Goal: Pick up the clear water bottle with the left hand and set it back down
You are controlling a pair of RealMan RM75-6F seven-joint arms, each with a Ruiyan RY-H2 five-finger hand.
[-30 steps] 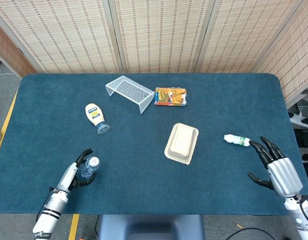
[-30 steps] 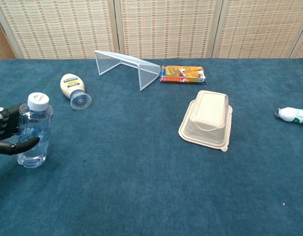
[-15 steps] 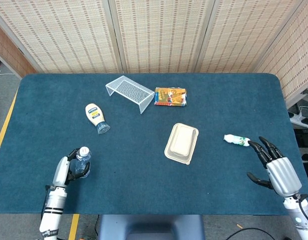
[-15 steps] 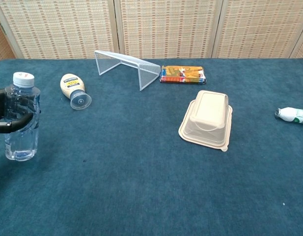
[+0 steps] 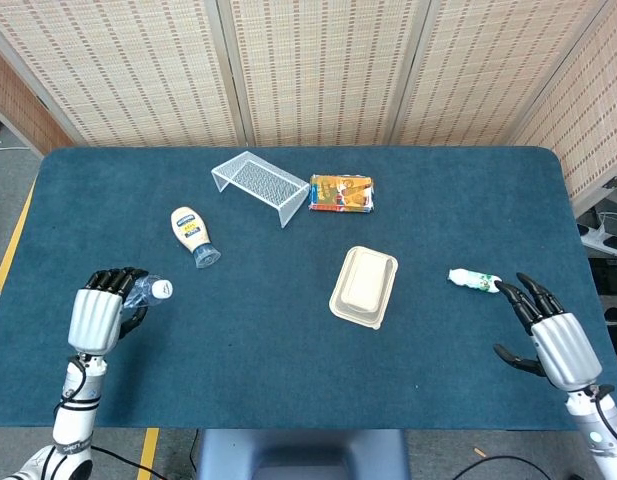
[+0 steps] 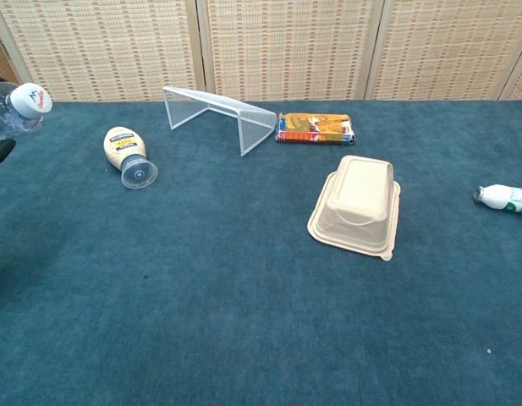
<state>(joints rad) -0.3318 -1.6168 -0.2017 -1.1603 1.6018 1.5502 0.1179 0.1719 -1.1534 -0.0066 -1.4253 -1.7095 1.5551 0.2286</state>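
Table [image 5: 288, 380] shows broad bare cloth near its front edge. Left hand [image 5: 100, 312], at the table's left edge, has fingers clamped around the clear water bottle [image 5: 148, 291], held tilted above the cloth. Right hand [image 5: 553, 335], at the table's right edge, has fingers spread, holding nothing. A closed clamshell box [image 5: 365, 286] sits mid-table; contents hidden.
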